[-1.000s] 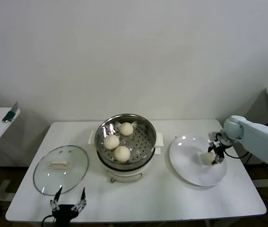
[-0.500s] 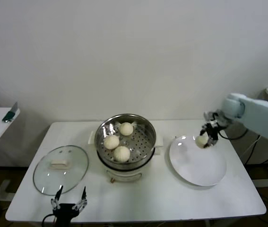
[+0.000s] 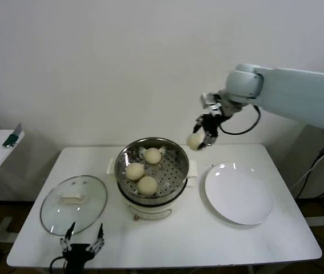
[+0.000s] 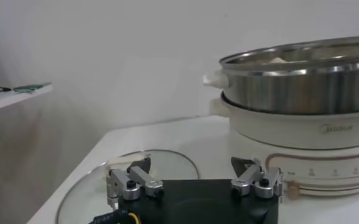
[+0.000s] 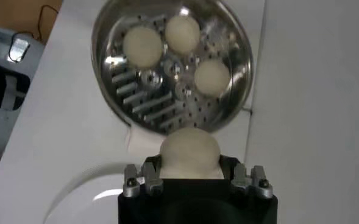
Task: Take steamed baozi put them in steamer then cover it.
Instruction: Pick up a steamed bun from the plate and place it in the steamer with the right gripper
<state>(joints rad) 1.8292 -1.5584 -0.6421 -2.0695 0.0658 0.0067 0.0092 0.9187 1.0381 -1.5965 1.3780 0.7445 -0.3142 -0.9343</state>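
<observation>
Baozi number four in all: small, round, smooth, cream-white buns. Nearest the robot, at the table's [image 3: 207, 240] front edge and in front of the steamer to its left, the left gripper [image 3: 82, 246] waits low with its fingers spread wide and nothing between them. Just beyond it, left of the steamer, the cover [image 3: 74, 204] lies flat on the table: one round clear glass lid with a metal rim and a cream-white bar handle on top.

One steamer [image 3: 152, 171] stands at the table's middle, a shiny steel basket with a perforated floor set on a cream-white electric pot base with side handles. Three baozi rest inside it: one toward the front [image 3: 147, 185], one to the left [image 3: 134, 171], one toward the back [image 3: 152, 155]; the front and left ones sit close together. Right of the steamer lies one flat white plate [image 3: 239, 197].

Farther back and raised in the air, above the steamer's right rear rim, the right gripper [image 3: 199, 140] is closed on the fourth baozi [image 3: 194, 141], its fingers clamping the bun from both sides. From the right wrist view this bun [image 5: 189, 150] hangs over the basket's edge, with the three others on the perforated floor beyond it.
</observation>
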